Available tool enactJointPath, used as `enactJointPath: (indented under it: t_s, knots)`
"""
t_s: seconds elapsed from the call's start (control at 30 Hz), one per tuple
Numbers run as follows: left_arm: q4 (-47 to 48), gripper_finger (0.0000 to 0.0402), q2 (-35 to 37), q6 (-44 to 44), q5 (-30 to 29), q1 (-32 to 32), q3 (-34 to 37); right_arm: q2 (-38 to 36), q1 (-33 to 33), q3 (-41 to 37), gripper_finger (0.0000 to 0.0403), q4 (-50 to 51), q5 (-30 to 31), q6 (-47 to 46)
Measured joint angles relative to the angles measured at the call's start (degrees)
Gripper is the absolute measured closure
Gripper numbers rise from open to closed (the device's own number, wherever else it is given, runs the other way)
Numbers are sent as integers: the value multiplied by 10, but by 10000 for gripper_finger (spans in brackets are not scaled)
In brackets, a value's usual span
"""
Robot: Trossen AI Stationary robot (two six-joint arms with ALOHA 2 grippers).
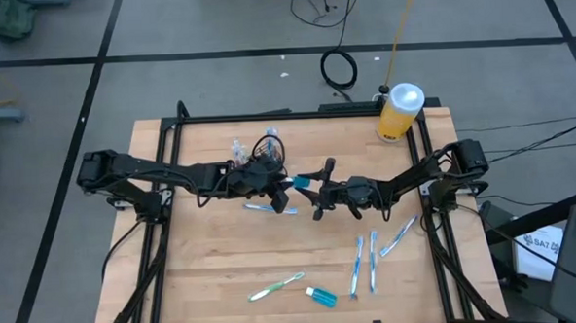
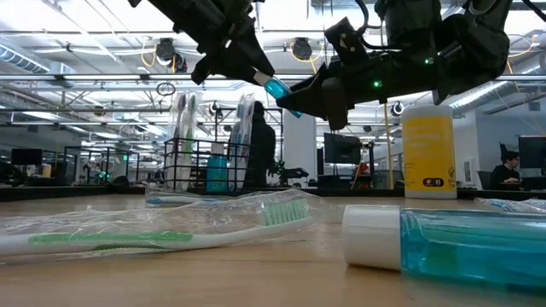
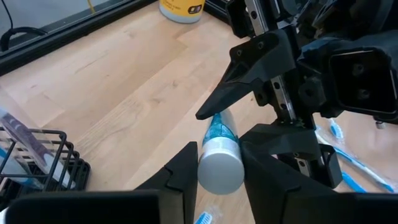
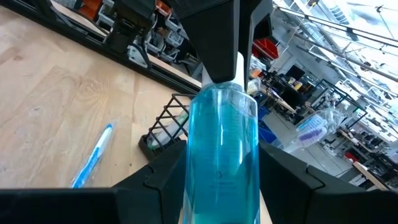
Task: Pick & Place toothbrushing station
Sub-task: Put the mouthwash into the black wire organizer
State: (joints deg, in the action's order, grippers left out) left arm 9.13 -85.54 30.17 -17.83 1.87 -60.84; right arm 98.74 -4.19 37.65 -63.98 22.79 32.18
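A small blue bottle point(image 1: 302, 182) with a white cap hangs in the air above the table's middle, between my two grippers. My left gripper point(image 3: 219, 150) comes from the left and is shut on its cap end. My right gripper point(image 4: 222, 155) comes from the right and is shut on its blue body. The toothbrushing station, a black wire caddy point(image 1: 253, 151) with wrapped toothbrushes standing in it, rests on the table just behind my left gripper; it also shows in the low view point(image 2: 209, 164). My left gripper pinches the bottle's white cap point(image 3: 221, 167) between its two fingers, coming along the bottle from the table's left and slanting down. The bottle is clear of the table. My right gripper pinches the bottle's blue body point(image 4: 222, 134) between its two fingers point(image 3: 244, 79), about level from the table's right. The bottle lies along the fingers, cap end away from the wrist, lifted clear.
A tall yellow bottle point(image 1: 400, 113) with a white cap stands at the far right corner. Loose toothbrushes point(image 1: 365, 260), a green one point(image 1: 276, 289) and a second small blue bottle point(image 1: 321, 295) lie near the front. A wrapped toothbrush point(image 1: 271, 208) lies under the grippers.
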Motion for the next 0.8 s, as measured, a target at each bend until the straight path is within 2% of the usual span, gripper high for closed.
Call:
enactJointPath:
  t_s: [0.27,0.47,0.63,0.8]
  knots:
    - [0,286,0,-5,1,0,0,0,0,0,236,0,0,0]
    - [9,302,0,-19,25,-4,-3,0,-1,0,224,1,-2,0]
    - [120,296,0,-73,37,-18,-65,0,0,0,198,-4,-2,-30]
    - [254,291,0,-94,23,-28,-141,0,8,0,177,-1,0,-54]
